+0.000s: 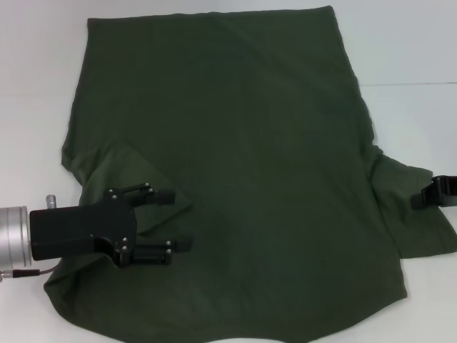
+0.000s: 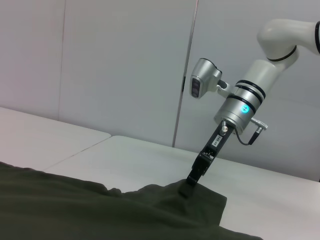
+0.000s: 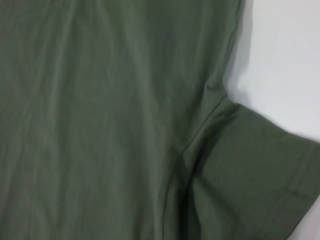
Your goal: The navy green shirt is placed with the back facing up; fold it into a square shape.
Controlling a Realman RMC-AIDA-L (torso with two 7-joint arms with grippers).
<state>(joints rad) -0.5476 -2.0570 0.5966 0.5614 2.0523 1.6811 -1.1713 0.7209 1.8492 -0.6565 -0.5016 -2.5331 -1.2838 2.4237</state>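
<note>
- Okay, left tool [image 1: 182, 219] sits over the near left part of the navy green shirt [image 1: 250, 164], fingers apart, nothing between them, pointing toward the shirt's middle.
- Left sleeve [image 1: 125, 175] is folded inward onto the shirt body, its edge lying just beside the upper finger [image 1: 161, 195] of the left tool.
- Shirt is spread plain side up across the white tabletop [image 1: 36, 64], filling most of the head view; hem end far from the robot, neck end near it.
- Fabric mostly flat, with light creases near the right armpit seam [image 3: 200, 135].
- Right sleeve [image 1: 410, 207] is still laid out sideways on the tabletop, unfolded.
- Right tool [image 1: 430, 194] is at the outer edge of the right sleeve; in the left wrist view its tip [image 2: 189, 190] comes down onto the cloth at the sleeve, raising a small peak there.
- The right tool is closing on the cloth.
- Right wrist view shows only shirt body, armpit seam and sleeve hem [image 3: 300, 175] against the tabletop.
</note>
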